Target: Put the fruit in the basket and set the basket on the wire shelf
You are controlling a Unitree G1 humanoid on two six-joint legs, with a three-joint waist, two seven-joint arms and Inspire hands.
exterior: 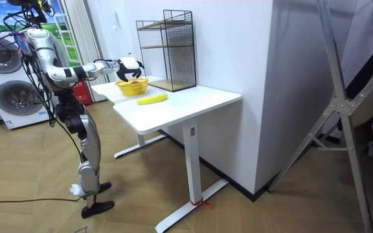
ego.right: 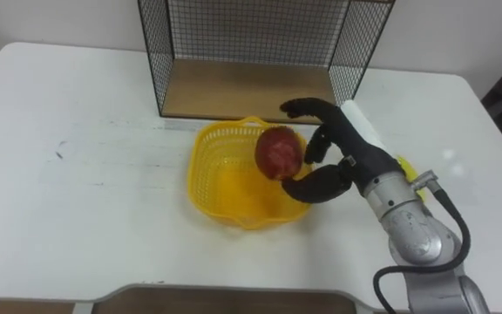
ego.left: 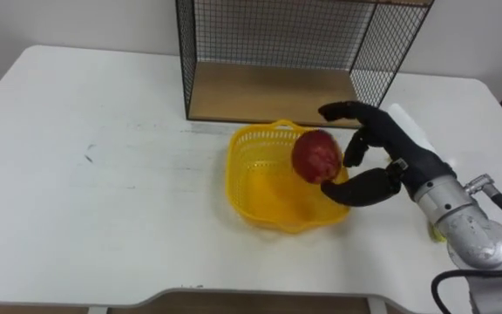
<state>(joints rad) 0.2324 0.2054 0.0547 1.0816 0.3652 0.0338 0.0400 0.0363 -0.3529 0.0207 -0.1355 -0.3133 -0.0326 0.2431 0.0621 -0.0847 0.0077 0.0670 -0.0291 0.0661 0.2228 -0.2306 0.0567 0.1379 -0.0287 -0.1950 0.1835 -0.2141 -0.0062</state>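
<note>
A yellow plastic basket (ego.left: 249, 179) stands on the white table (ego.left: 103, 174) just in front of the wire shelf (ego.left: 277, 44). My right hand (ego.left: 395, 153) reaches in from the right and is letting go of a red fruit (ego.left: 315, 157) over the basket's right side, just above the rim, with the thumb curled under it and the fingers arched over it. A yellow banana (exterior: 151, 99) lies on the table to the right of the basket, mostly hidden behind my right forearm in the eye views. The basket looks empty inside.
The wire shelf has a wooden floor (ego.left: 268, 94) and an open front that faces me. In the room view the robot stands at the table's long front side, with washing machines (exterior: 5, 97) behind it. Bare table spreads to the basket's left.
</note>
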